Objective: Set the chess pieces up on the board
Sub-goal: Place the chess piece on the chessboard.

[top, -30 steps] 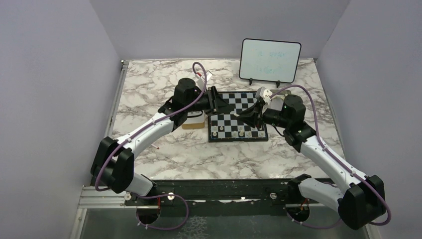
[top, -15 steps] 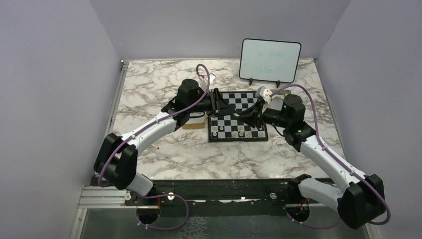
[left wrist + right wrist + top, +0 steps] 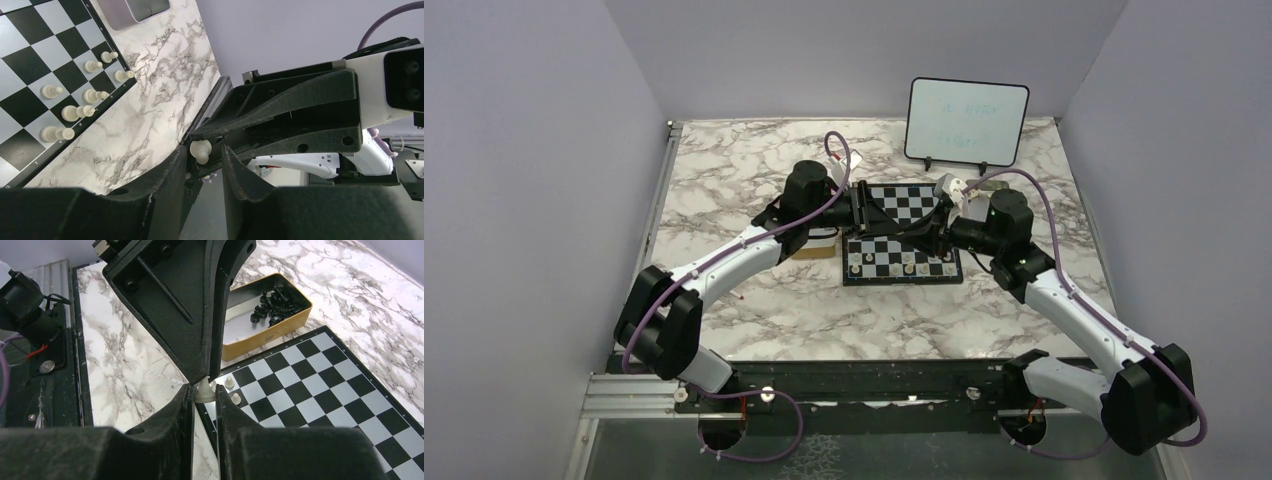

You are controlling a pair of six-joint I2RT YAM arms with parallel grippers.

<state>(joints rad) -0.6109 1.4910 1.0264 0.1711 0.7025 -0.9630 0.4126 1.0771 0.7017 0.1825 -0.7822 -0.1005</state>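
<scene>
My two grippers meet nose to nose above the middle of the board [image 3: 911, 203]. The right gripper [image 3: 204, 389] is shut on the base of a cream-white chess piece [image 3: 204, 393]. The left gripper [image 3: 205, 152] is open, and the piece's round head [image 3: 201, 149] sits between its fingertips, close to the left finger with a gap to the other. The left gripper's fingers [image 3: 180, 305] fill the upper part of the right wrist view. Several white chess pieces [image 3: 904, 267] stand along the board's near rows; in the left wrist view they [image 3: 75, 112] line the board's edge.
A gold tin [image 3: 272, 310] holding black pieces sits on the marble just left of the board. A grey metal tray [image 3: 142, 10] lies by the board's other side. An upright whiteboard [image 3: 967, 122] stands at the back right.
The left gripper has moved slightly closer to the right gripper, which has hardly moved. The right gripper has stayed shut on the piece throughout.
</scene>
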